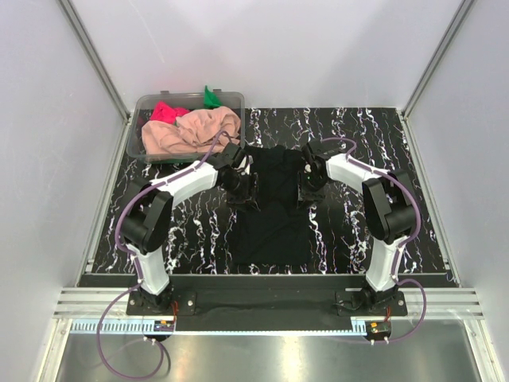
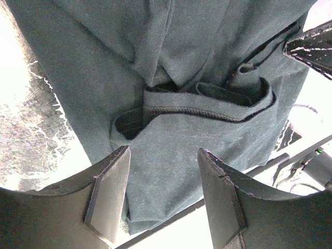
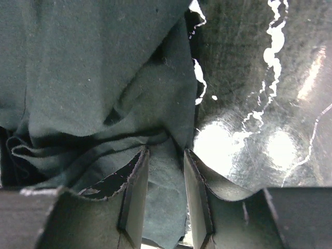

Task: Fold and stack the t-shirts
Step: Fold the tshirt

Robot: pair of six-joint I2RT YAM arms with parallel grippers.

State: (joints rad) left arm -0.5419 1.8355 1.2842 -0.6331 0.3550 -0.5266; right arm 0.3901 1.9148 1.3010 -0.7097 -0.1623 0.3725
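— What waits at far left?
— A clear tub holding the peach-pink t-shirt, the bright pink-red t-shirt and the green t-shirt, all crumpled.
— And centre table?
— The black t-shirt lies lengthwise. The left gripper is over its left side, about halfway along, fingers half apart over a hem; whether it grips, I cannot tell. The right gripper is closing on a fold, its fingers still apart.
— The step?
— Likely the first fold; next, both ends must travel together, kept level
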